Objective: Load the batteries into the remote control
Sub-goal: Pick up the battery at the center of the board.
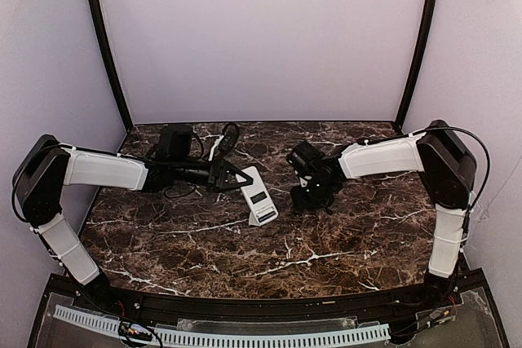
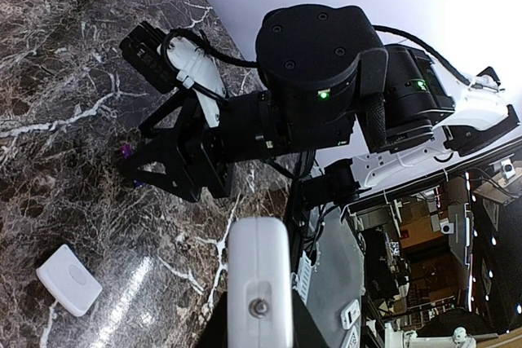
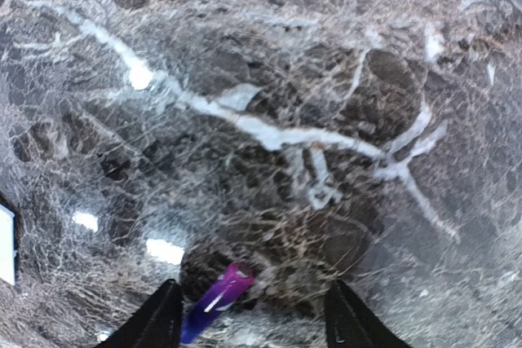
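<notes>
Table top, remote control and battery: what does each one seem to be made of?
Table top: polished marble or a marble-look laminate; it is dark brown with white veins and shows glossy lamp reflections.
Remote control: probably white plastic, with a smooth, fairly matte back.
Battery: likely metal in a shiny purple-blue wrap; a bright glint runs along it.

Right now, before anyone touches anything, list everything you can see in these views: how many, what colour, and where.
remote control: one, white side up, near the table's middle, one end in the left fingers.
battery: one seen clearly, purple-blue, lying on the table between the right fingers.
cover plate: one, white, flat on the table, apart from the remote control.
table: one, dark brown marble with white veins.
left arm: one, white and black, fingers shut on the remote control.
right arm: one, white and black, fingers open either side of the battery.
</notes>
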`<state>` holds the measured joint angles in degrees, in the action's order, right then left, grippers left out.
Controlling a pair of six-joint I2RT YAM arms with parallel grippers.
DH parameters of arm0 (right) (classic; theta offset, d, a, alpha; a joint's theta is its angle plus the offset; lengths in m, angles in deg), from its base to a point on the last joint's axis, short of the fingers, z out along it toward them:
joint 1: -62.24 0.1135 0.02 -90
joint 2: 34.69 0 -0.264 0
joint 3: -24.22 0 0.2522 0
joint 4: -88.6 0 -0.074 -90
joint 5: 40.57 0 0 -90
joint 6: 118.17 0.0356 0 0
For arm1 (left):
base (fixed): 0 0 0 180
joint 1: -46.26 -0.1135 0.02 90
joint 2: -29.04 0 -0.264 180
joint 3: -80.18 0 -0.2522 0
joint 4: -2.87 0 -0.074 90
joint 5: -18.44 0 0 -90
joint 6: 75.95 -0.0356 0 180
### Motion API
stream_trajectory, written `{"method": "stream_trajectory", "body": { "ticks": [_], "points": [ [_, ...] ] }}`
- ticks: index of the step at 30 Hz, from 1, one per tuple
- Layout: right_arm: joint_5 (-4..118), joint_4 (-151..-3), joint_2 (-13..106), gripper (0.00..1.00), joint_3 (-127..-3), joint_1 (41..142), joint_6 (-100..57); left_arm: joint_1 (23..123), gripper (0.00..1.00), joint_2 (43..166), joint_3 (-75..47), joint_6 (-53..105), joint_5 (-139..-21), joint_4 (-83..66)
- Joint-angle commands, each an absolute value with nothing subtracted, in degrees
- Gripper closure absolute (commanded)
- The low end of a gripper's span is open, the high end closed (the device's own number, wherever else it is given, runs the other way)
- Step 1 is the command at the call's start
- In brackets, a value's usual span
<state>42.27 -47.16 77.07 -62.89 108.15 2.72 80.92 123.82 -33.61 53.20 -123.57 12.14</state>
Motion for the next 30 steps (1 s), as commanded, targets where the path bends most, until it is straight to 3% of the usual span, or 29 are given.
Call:
{"method": "stream_trajectory", "body": {
  "ticks": [1,5,30],
  "points": [
    [45.0,-44.4,78.0,0.47,-61.3,110.9,2.0,80.6,1.00,121.5,-34.1,52.5,-124.3,12.3],
    [44.9,-43.4,78.8,0.57,-61.3,112.0,1.2,80.6,1.00,121.4,-34.1,52.5,-124.5,12.2],
    [46.5,-46.5,74.2,0.99,-55.4,107.7,-10.3,80.1,1.00,122.5,-34.2,53.3,-124.9,12.7]
  ]
}}
